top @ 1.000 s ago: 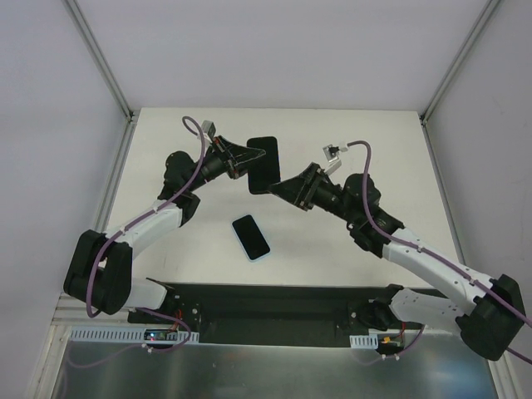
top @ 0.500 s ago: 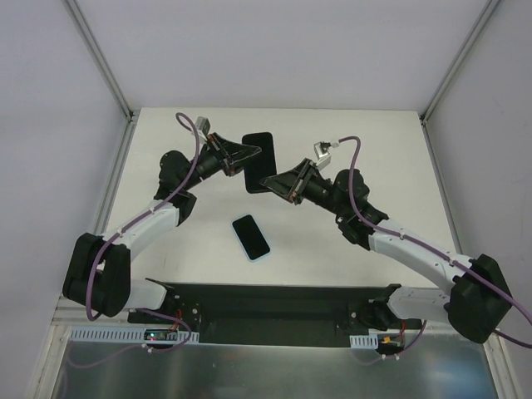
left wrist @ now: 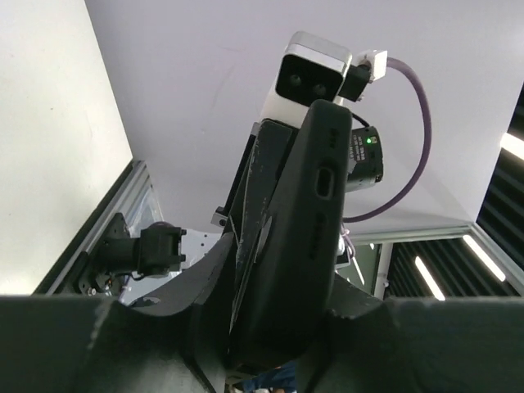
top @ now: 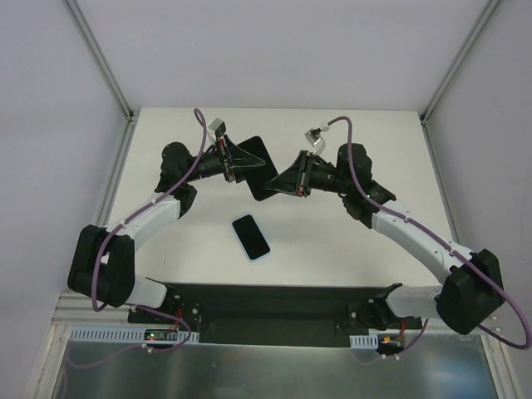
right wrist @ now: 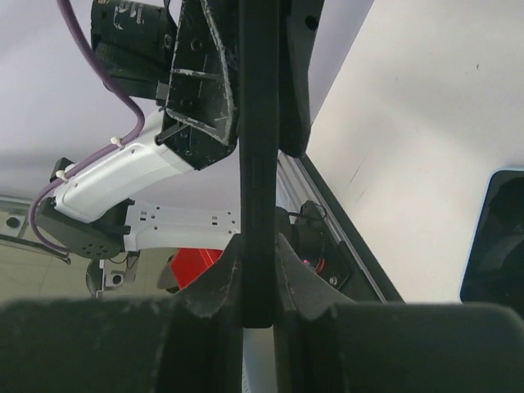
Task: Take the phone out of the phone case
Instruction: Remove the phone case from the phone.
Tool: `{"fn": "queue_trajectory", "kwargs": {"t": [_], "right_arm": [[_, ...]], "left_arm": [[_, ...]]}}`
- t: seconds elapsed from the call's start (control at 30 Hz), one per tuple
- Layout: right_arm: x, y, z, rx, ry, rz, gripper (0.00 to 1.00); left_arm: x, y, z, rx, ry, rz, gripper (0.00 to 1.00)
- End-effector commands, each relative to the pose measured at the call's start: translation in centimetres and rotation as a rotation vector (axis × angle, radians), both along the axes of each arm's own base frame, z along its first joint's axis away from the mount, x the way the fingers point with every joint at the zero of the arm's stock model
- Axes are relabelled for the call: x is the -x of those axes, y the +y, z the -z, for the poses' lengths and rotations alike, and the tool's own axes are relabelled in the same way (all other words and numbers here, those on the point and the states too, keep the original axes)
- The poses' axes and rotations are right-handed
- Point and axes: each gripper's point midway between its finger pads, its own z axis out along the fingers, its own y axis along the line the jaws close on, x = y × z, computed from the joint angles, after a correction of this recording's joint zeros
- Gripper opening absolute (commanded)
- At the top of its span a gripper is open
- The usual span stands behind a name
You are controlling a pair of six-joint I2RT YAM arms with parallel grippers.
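The phone [top: 250,237], a glossy black rounded slab with a pale blue rim, lies flat and bare on the white bench [top: 349,133]. Beyond it the phone case [left wrist: 299,237], matte black with a pill-shaped cutout in its edge, hangs tilted in the air. The left end effector [top: 249,163] is closing around it, and the right end effector [top: 277,184] pinches it from the opposite side.
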Motion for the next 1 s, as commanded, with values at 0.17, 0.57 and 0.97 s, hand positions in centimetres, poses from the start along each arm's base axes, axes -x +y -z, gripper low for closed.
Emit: {"fn": "queue_trajectory", "kwargs": {"t": [0.17,0.57,0.97], "right_arm": [[0.2,0.0,0.5,0.025,0.035,-0.062,0.01],[-1.2,0.0,1.0,-0.027,0.146,-0.008,0.02],[-0.8,-4.3,1.0,0.121,0.010,0.188,0.56]], "left_arm": [[1.7,0.2,-3.4,0.040,-0.145,0.054,0.19],[1.8,0.5,-3.8,0.101,-0.153,0.033,0.00],[1.6,1.4,-3.9,0.105,-0.153,-0.006,0.00]]}}
